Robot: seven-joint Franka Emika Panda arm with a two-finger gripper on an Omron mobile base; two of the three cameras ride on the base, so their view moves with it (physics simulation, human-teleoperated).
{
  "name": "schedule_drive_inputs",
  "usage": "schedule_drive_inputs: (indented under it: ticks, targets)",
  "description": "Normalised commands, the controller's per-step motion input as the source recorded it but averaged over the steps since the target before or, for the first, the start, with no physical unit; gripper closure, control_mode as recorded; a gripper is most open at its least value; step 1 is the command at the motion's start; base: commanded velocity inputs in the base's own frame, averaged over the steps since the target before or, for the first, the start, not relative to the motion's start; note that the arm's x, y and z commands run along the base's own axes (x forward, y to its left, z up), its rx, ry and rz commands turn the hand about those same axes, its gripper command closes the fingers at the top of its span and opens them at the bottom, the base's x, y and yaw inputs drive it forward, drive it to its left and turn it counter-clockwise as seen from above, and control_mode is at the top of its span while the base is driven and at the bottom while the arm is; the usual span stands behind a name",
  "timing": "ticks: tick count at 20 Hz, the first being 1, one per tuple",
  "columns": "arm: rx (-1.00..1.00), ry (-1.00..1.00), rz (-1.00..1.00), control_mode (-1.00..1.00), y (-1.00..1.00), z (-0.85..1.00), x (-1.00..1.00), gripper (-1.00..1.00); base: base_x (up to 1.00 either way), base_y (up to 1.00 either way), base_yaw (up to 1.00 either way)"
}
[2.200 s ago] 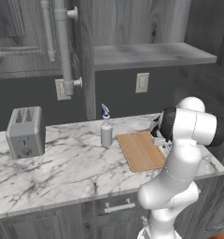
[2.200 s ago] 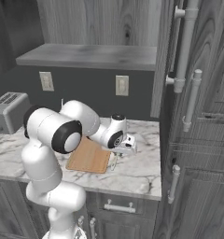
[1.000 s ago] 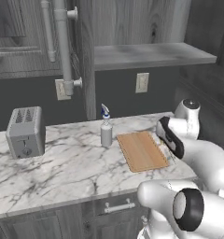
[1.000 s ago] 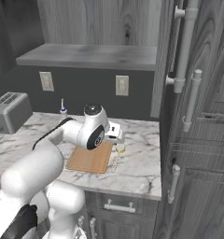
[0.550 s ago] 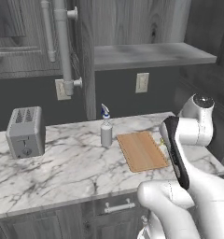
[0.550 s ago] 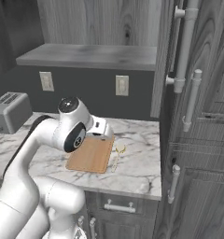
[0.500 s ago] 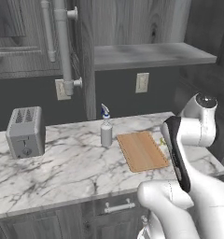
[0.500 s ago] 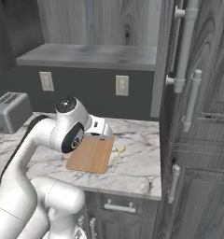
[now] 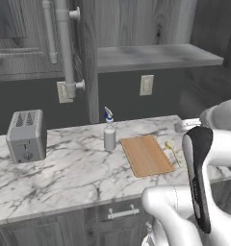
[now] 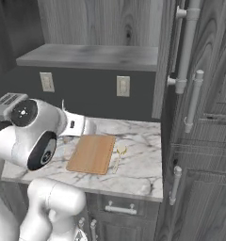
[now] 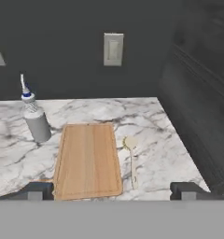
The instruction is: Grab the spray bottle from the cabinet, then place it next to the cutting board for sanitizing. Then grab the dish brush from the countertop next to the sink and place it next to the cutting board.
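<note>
The spray bottle [image 9: 109, 136] stands upright on the countertop [image 9: 64, 173] just left of the cutting board [image 9: 146, 154]. The dish brush [image 9: 171, 150] lies flat on the marble just right of the board, touching nothing. In the hand view my gripper [image 11: 111, 192] is open and pulled back above the counter's front edge. Its fingertips [image 11: 37, 191] stand wide apart with nothing between them. That view looks over the cutting board [image 11: 88, 158], the dish brush [image 11: 131, 161] and the spray bottle [image 11: 35, 119]. The cabinet shelf [image 9: 151, 55] hangs above. The sink is out of view.
A silver toaster [image 9: 26, 135] stands at the counter's left end. Outlets [image 9: 146, 84] sit on the dark back wall. A tall cabinet with long handles [image 10: 192, 101] bounds the counter on the right. Drawers with silver handles [image 10: 118, 208] run below the counter edge.
My arm has swung up and back from the spot beside the board's right edge. The dish brush stays lying there, released. Bottle and board have not moved.
</note>
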Motion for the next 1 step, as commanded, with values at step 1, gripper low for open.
schedule_drive_inputs:
  ticks: [1]
  targets:
    - [0.06,-0.24,0.00,-1.00,0.26,0.89,-0.58,-1.00,0.00,0.00,0.00]
